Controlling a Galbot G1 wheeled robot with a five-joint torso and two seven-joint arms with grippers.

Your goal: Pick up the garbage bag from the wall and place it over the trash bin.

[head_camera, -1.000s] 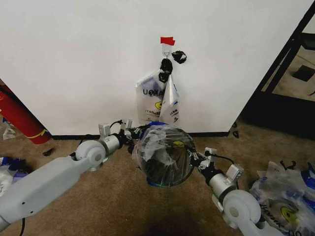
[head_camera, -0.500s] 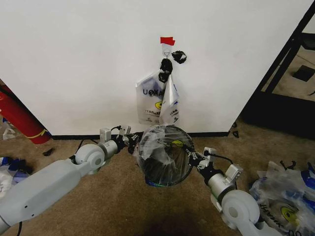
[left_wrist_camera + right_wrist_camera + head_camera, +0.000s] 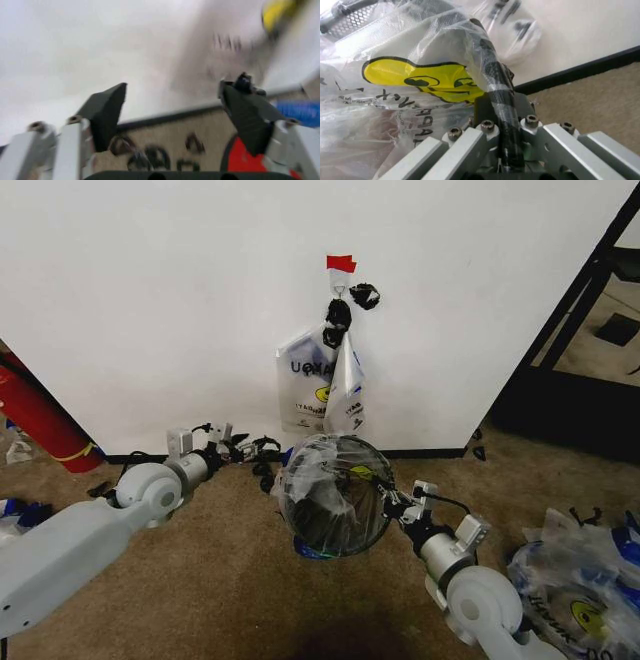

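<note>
The garbage bag [image 3: 325,490] is draped over the trash bin [image 3: 335,515], which stands upright on the brown carpet [image 3: 200,580] with its round mouth turned toward the head camera. The thin plastic covers the rim and sags into the opening, and the yellow logo shows near the bin's far right edge.

The right gripper [image 3: 388,502] is at the right side of the rim. The head view shows its place but not its fingers well; the right wrist view is much clearer. There the right gripper [image 3: 501,112] is closed tightly on the black rim [image 3: 492,75], with the bag [image 3: 410,75] pinched against it, and the yellow logo sits just beside the fingers.

The left gripper [image 3: 243,448] is well above the carpet, left of the bin and apart from it, near the black baseboard [image 3: 150,457]. In the left wrist view (quite blurred) the left gripper [image 3: 175,112] has its two dark fingers [image 3: 107,112] spread wide with nothing between them. This view also shows a little red of the bin's bottom band [image 3: 242,161].

On the white wall [image 3: 150,300] other printed bags [image 3: 320,385] hang under black knotted lumps [image 3: 340,310] from a small hook [image 3: 340,280], below a red tape patch [image 3: 340,263]. A red cylinder [image 3: 35,420] leans at the left edge, and more bags [image 3: 575,580] lie at the right.
</note>
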